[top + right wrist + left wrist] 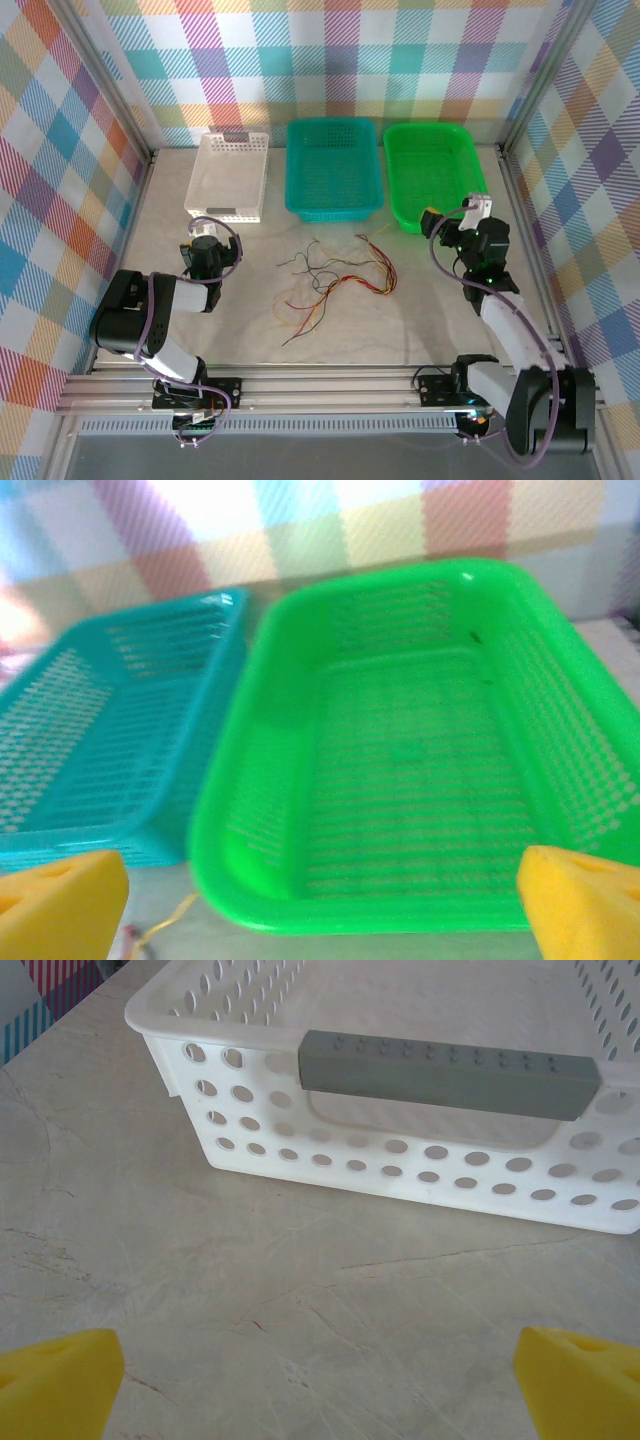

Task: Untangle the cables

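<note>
Teal basket (333,213), green basket (392,180) and white basket (222,214) stand in a row, floors bare, perhaps a dark speck in the green. The cables (335,288) lie tangled on the table (250,320) before the teal. Left gripper (320,1380) and right gripper (320,900) gape, unladen.

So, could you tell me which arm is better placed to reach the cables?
Probably right: the right gripper hangs open with a yellow cable end nearby; the left gripper faces the white basket.

left arm (150,310) tucked in tight, right arm (505,335) stretched further out. left gripper (320,1385) and right gripper (320,905) both gaping wide, 2 yellow fingertips (60,1385) each, far apart.
</note>
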